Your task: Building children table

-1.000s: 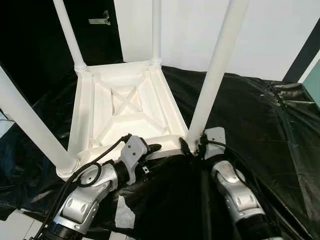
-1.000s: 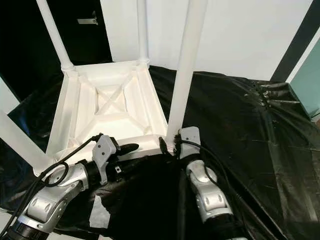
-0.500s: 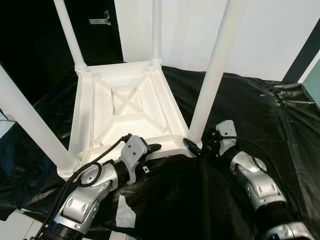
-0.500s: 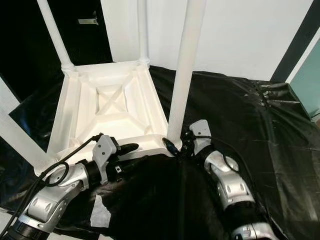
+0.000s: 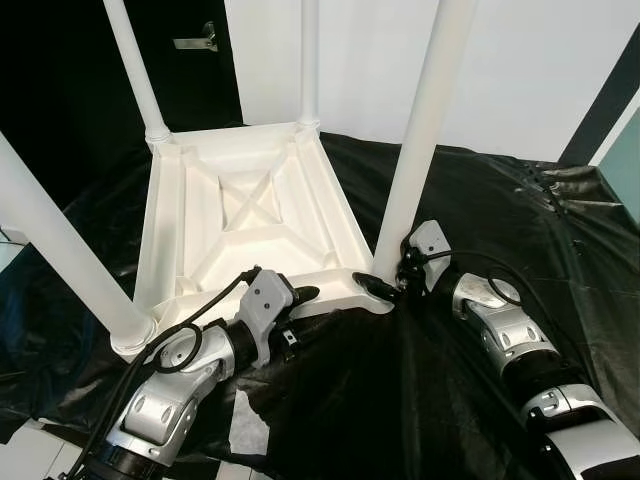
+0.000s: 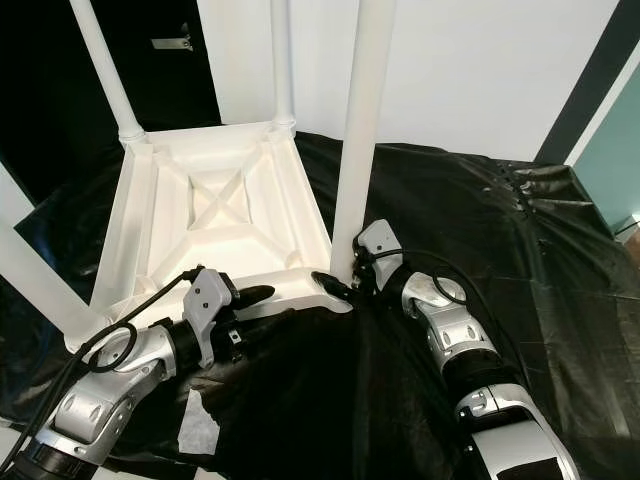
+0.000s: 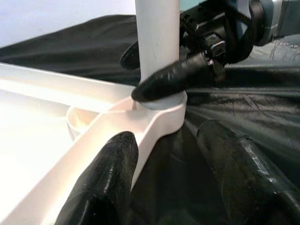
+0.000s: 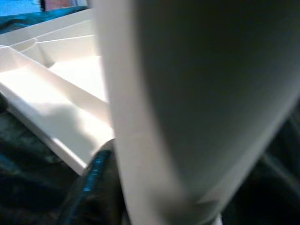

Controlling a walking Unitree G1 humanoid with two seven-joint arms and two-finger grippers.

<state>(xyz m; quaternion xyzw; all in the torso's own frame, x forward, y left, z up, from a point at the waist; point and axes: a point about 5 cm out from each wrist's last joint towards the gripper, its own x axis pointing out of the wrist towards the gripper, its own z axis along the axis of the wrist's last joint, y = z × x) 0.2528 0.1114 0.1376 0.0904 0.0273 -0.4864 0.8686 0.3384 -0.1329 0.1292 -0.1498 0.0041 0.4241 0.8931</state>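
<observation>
You have the white children's table (image 5: 250,225) lying upside down on the black sheet (image 5: 480,210), its ribbed underside up and four legs standing from its corner sockets. That is why everything sits as it does: with the top down, each leg can be pushed or turned into its socket from above.

Your right gripper (image 5: 385,285) is at the table's near right corner, its black fingers closed around the base of the near right leg (image 5: 420,130), just above the socket collar. That low hold looks meant for seating or twisting the leg home.

Your left gripper (image 5: 295,305) lies along the near edge of the table, its fingers parted narrowly on either side of the rim (image 7: 154,131), probably steadying the top against the other arm's force; whether they actually press the rim, I cannot tell.

The head views give you the whole layout and all four legs. The left wrist view adds the close detail: one right fingertip (image 7: 178,77) pressed against the leg right at the collar. The right wrist view is mostly blurred white leg (image 8: 187,108) with the table's underside beyond.
</observation>
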